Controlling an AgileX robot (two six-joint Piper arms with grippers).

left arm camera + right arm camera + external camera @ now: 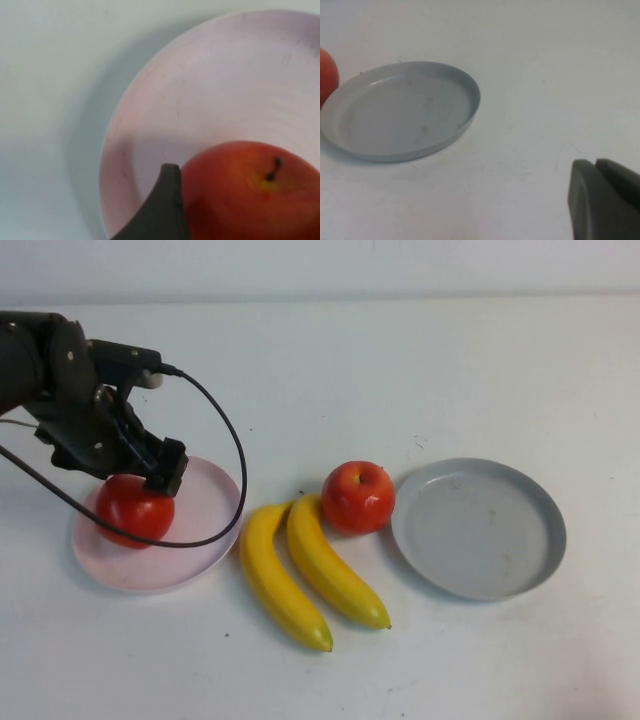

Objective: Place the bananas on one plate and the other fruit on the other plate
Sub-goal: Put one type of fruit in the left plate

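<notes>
My left gripper (140, 478) is over the pale pink plate (205, 558) at the left, open around a red apple (134, 510) that rests on the plate. In the left wrist view one dark finger (164, 210) is at the side of this apple (250, 195), stem up, over the pink plate (200, 90). The second red apple (358, 496) sits on the table between the bananas and the empty grey plate (478, 530). Two yellow bananas (280, 580) (335, 568) lie side by side on the table. My right gripper (596, 165) is shut and empty, off to the side of the grey plate (400, 115).
A black cable (230, 450) loops from the left arm over the pink plate's near side. The second apple's edge shows in the right wrist view (326, 75). White table (400, 370) stretches behind the plates.
</notes>
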